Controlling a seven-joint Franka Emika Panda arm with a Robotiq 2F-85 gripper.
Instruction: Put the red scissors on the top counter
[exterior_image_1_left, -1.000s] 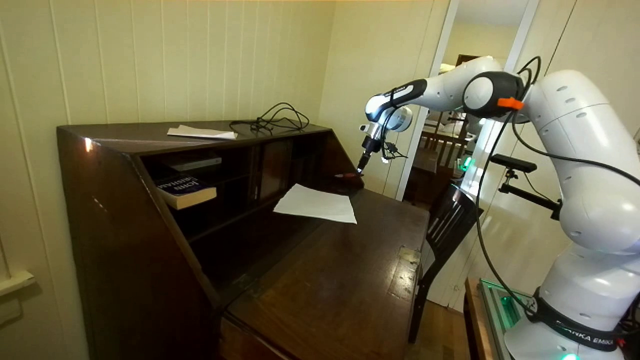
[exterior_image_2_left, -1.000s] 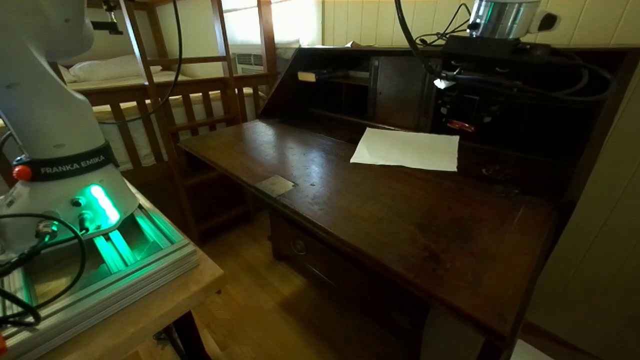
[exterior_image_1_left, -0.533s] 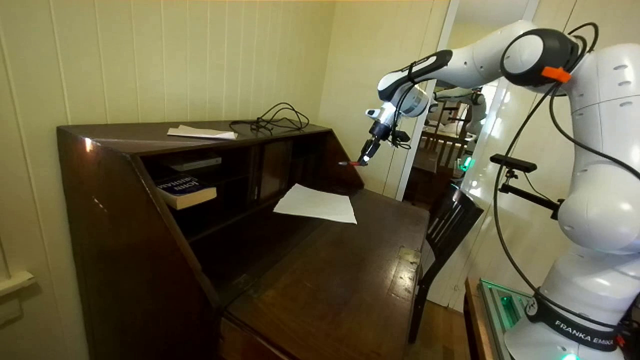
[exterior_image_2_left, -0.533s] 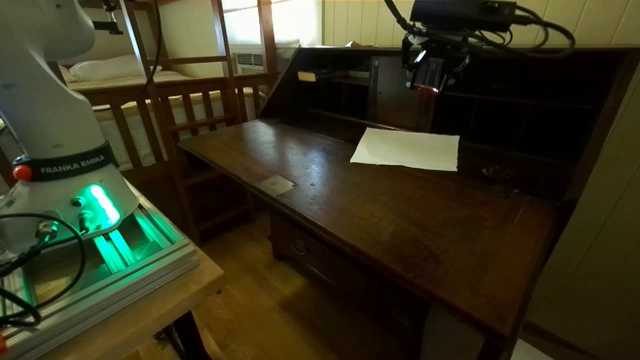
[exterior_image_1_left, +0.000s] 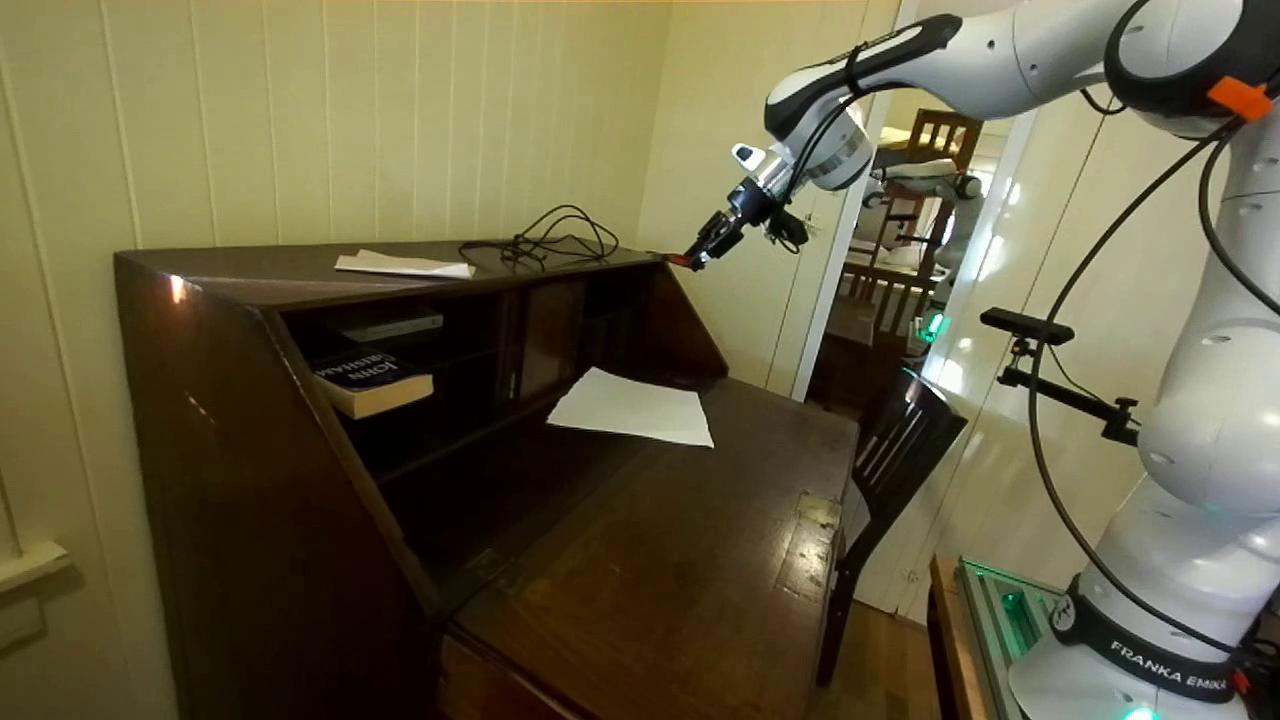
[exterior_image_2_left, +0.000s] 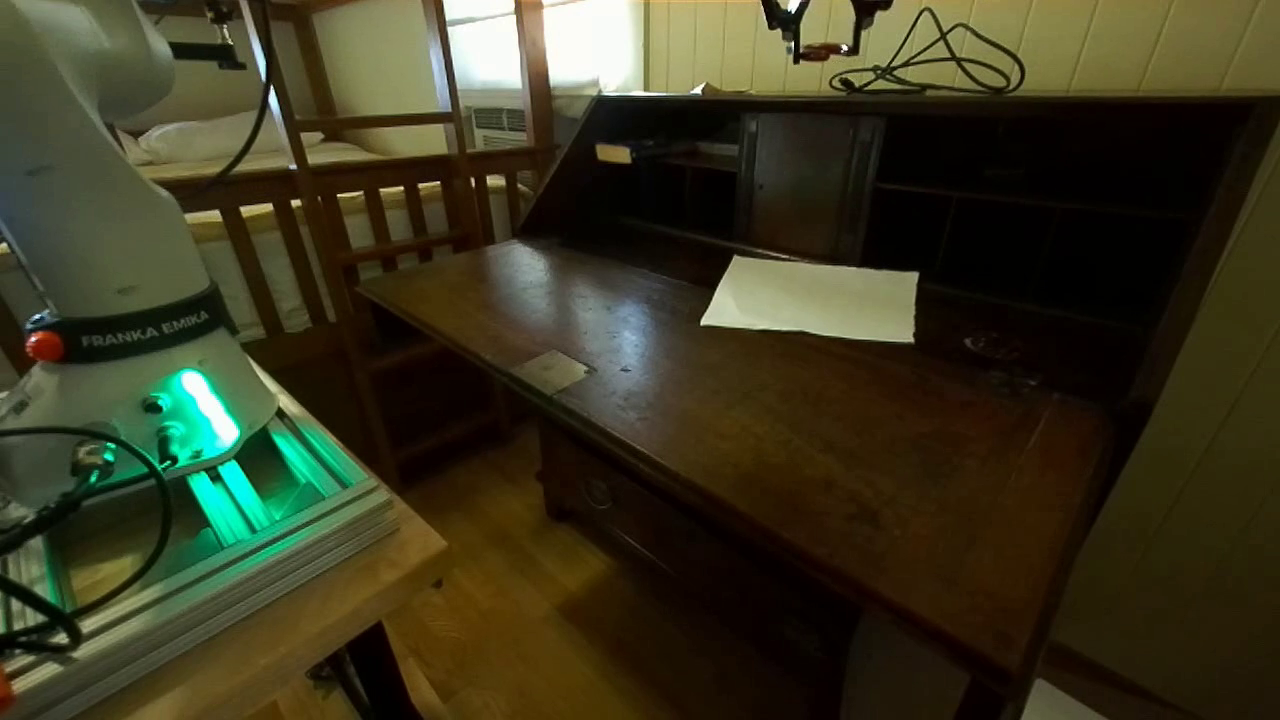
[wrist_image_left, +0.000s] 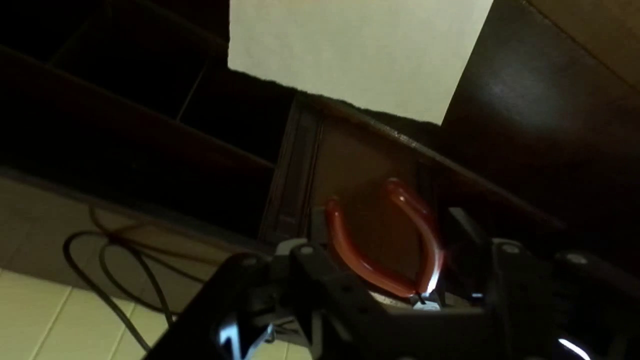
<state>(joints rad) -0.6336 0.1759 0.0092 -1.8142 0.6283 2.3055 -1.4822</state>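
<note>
Scissors (wrist_image_left: 361, 264), red-handled, hang clamped in the gripper (exterior_image_2_left: 825, 50) near the counter (exterior_image_1_left: 270, 275), on which we see a black cable (exterior_image_1_left: 522, 245) and paper (exterior_image_1_left: 400, 265).

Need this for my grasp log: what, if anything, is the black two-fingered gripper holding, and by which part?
The black gripper holds the red-handled metal scissors by their curved handles, apparently squeezed from outside.

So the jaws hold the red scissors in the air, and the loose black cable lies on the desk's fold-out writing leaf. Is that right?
Not quite: the cable's place is wrong. The loose black cable lies on the top counter, as both exterior views show. The jaws do hold the red scissors in the air.
</note>
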